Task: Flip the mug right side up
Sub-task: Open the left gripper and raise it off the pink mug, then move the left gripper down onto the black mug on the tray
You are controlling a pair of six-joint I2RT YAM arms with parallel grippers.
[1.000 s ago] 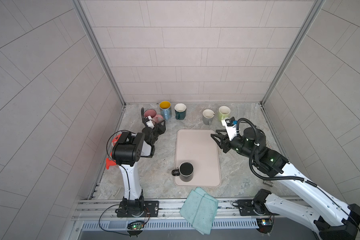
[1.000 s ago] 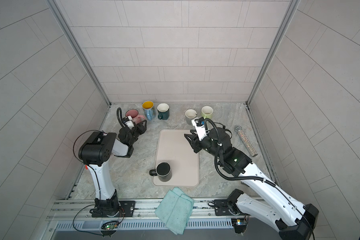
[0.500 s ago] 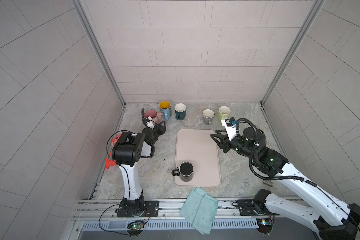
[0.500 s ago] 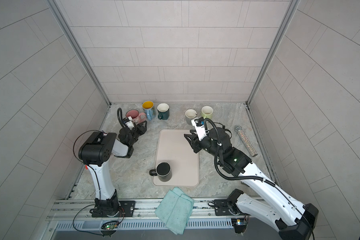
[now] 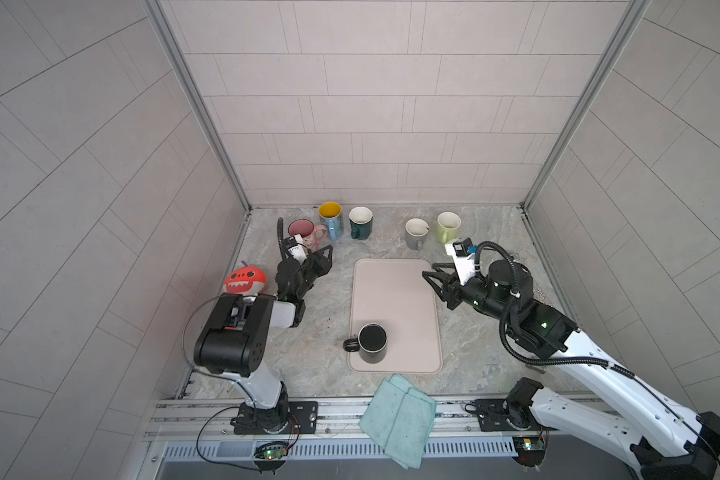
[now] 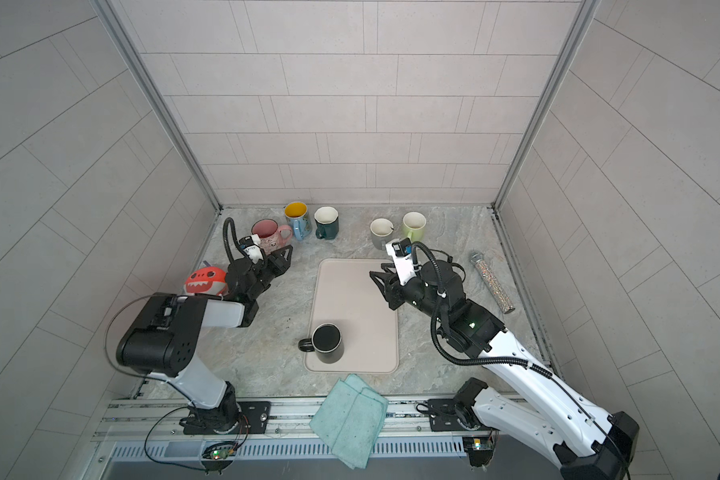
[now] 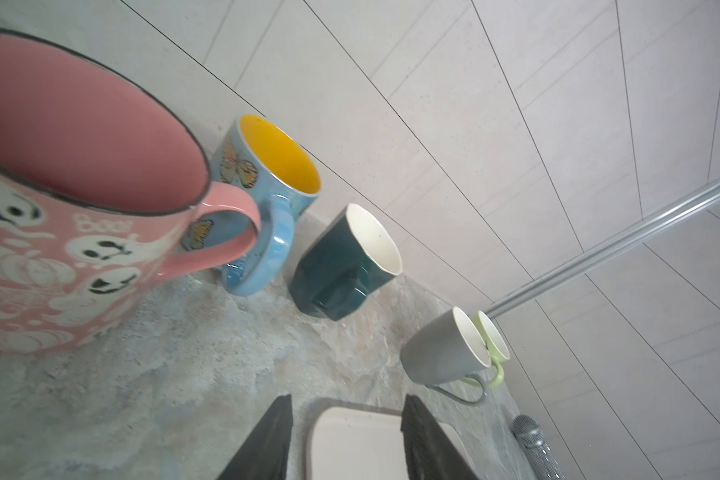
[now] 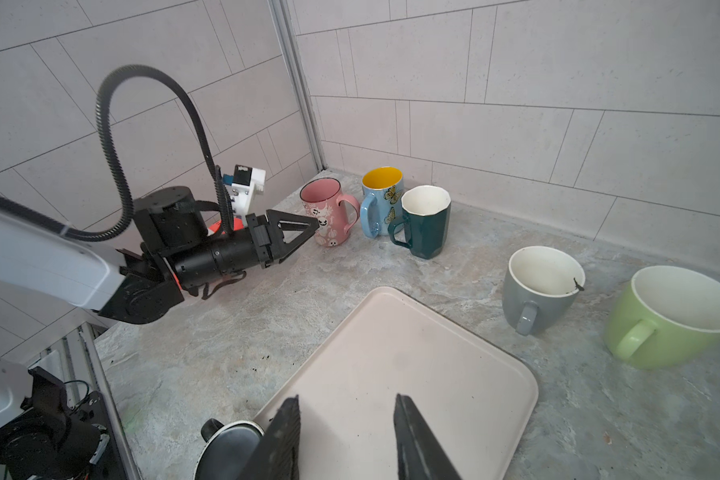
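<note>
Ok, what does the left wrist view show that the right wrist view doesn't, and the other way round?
Only the left wrist view: the glitter tube.

Only the right wrist view: the black mug at the tray's edge, and the right gripper, open and empty.

Both: the tray, the left gripper, open with nothing between its jaws, and five upright mugs: the pink mug, blue mug, teal mug, grey mug and green mug.
</note>
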